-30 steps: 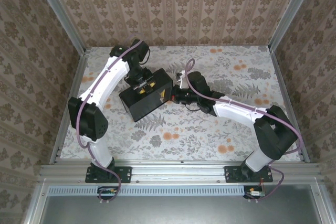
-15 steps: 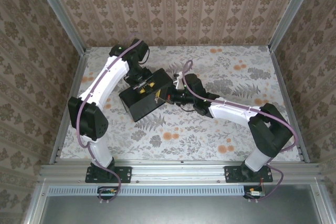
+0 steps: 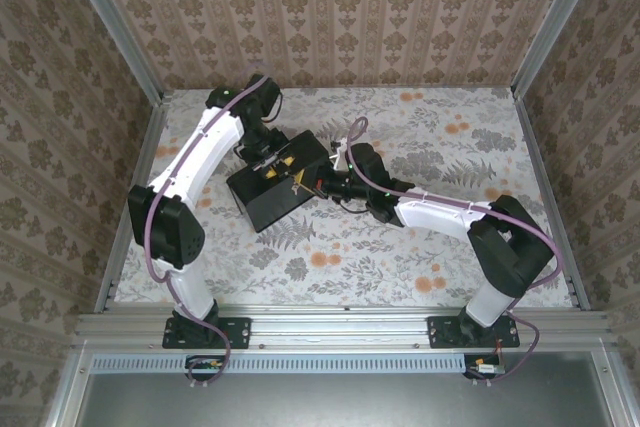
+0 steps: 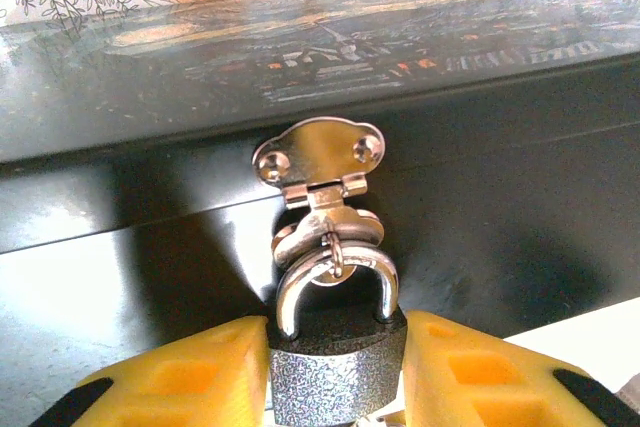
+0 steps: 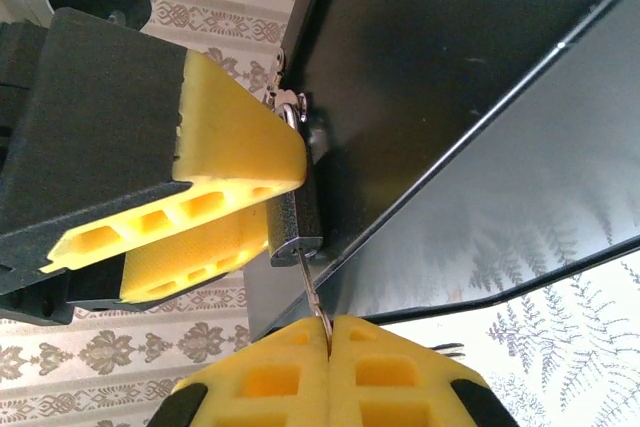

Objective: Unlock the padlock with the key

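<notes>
Black box (image 3: 275, 187) lay angled, hasp (image 4: 320, 162) side toward left gripper (image 4: 335, 397), whose yellow fingers (image 4: 190, 382) clamped padlock (image 4: 335, 375) body. Right gripper (image 5: 328, 332) pinched key (image 5: 312, 289). Padlock hung from hasp, shackle uppermost. Key shaft ran in line with lock body, tip at its underside. Versus second earlier, right gripper had moved closer to box.

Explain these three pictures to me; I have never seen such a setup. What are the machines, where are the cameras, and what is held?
The machines are a left arm and a right arm, bolted at the near edge of a flowered table. One picture looks down from above; the other two come from a camera on each wrist. A black box lies on the table, with a padlock hanging from its hasp. The yellow left fingers clamp the padlock. The right fingers pinch a thin key, its tip at the padlock's underside.
</notes>
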Tool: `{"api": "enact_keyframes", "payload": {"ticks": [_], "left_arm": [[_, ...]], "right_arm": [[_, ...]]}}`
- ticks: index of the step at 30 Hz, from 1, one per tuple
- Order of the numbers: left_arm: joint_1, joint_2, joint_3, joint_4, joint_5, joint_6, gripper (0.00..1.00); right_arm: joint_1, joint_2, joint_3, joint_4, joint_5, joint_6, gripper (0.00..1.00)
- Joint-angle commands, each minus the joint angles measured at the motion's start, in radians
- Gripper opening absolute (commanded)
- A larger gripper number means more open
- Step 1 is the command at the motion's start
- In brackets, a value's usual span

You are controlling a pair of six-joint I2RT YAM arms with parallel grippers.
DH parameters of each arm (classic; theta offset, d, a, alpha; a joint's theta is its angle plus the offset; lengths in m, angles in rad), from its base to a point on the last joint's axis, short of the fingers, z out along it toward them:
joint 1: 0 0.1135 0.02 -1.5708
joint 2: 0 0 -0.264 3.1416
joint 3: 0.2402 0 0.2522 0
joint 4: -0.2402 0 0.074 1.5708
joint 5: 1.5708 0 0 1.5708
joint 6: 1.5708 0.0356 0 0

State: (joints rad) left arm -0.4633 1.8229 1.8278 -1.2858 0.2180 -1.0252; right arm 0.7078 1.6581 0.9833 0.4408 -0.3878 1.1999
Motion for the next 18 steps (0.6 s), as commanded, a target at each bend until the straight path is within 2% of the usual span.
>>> {"api": "enact_keyframes", "payload": {"ticks": [1, 18], "left_arm": [[-0.003, 0.042, -0.068, -0.035, 0.018, -0.031, 0.36], [-0.001, 0.029, -0.084, -0.007, 0.037, -0.086, 0.35]], "right_arm": [[0.013, 0.022, -0.017, 0.082, 0.059, 0.045, 0.00], [0.093, -0.003, -0.079, 0.207, 0.291, 0.097, 0.00]]}}
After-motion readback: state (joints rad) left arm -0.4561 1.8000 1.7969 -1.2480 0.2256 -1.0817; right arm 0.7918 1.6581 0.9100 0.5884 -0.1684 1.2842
